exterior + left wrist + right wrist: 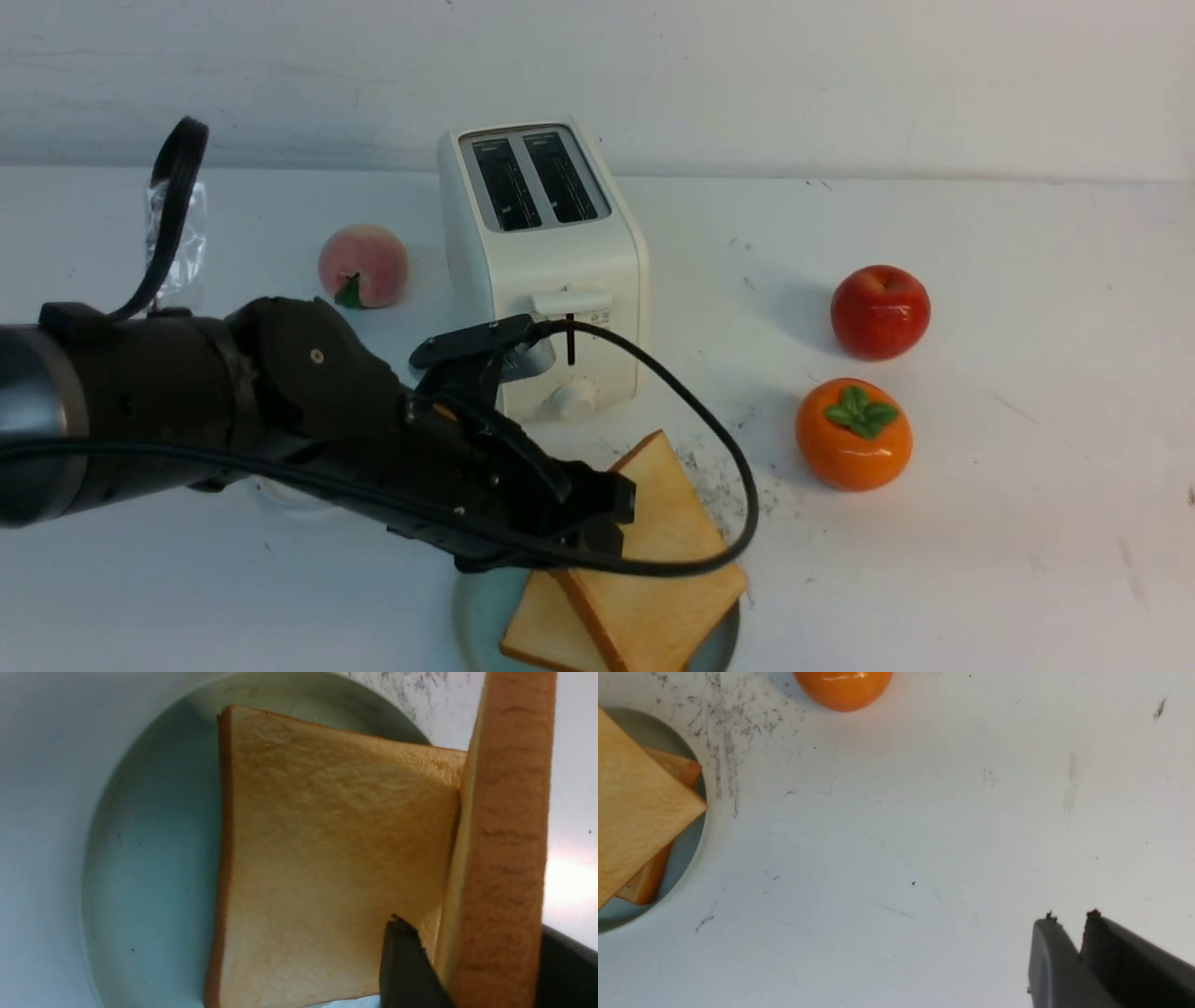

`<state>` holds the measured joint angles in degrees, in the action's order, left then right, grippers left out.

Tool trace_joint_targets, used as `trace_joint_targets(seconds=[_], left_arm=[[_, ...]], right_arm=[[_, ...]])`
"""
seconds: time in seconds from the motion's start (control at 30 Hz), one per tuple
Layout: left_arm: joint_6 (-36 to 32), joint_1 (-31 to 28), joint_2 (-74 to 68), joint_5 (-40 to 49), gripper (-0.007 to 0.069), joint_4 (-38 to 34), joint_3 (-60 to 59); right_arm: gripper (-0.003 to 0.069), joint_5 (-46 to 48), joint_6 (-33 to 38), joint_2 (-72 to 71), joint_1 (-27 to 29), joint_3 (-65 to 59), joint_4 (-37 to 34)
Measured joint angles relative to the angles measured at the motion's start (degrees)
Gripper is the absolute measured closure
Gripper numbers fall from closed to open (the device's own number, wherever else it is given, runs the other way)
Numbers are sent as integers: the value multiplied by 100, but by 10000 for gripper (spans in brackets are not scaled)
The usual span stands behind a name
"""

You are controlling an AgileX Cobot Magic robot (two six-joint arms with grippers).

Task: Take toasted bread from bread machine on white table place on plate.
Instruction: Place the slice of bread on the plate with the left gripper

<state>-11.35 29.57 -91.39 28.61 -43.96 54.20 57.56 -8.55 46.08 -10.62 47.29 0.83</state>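
A tilted toast slice (665, 551) sits between the left gripper's (611, 518) jaws above the plate (476, 607), though whether they are clamped on it cannot be told. The right gripper's (1069, 921) jaws are nearly together and empty.

The left arm (280, 401) and its cable (728, 467) crowd the plate (476, 607); bare white table (980, 541) lies rightward.

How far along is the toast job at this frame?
Done: both slots of the bread machine look empty, and the first slice lies flat on the plate. In hand: the second slice leans tilted over it, between the left gripper's jaws; gripped or released is unclear. Left: let go and withdraw the arm.
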Motion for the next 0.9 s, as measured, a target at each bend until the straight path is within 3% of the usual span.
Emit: trace_joint_targets(seconds=[0.2, 0.33, 0.5, 0.53, 0.7, 0.9], left_arm=[[15, 0, 0, -4, 139, 222, 0], [261, 0, 0, -4, 106, 763, 0], [1271, 0, 0, 13, 99, 2091, 0], [1315, 0, 0, 18, 99, 2091, 0], [2752, 0, 0, 115, 99, 3510, 0], [3511, 0, 16, 553, 121, 3805, 121]], right_arm=[[547, 6, 0, 0, 0, 0, 0], [544, 23, 0, 0, 0, 0, -13], [542, 69, 0, 0, 0, 0, -20], [542, 75, 0, 0, 0, 0, -20], [542, 83, 0, 0, 0, 0, -25], [542, 110, 7, 0, 0, 0, -31]])
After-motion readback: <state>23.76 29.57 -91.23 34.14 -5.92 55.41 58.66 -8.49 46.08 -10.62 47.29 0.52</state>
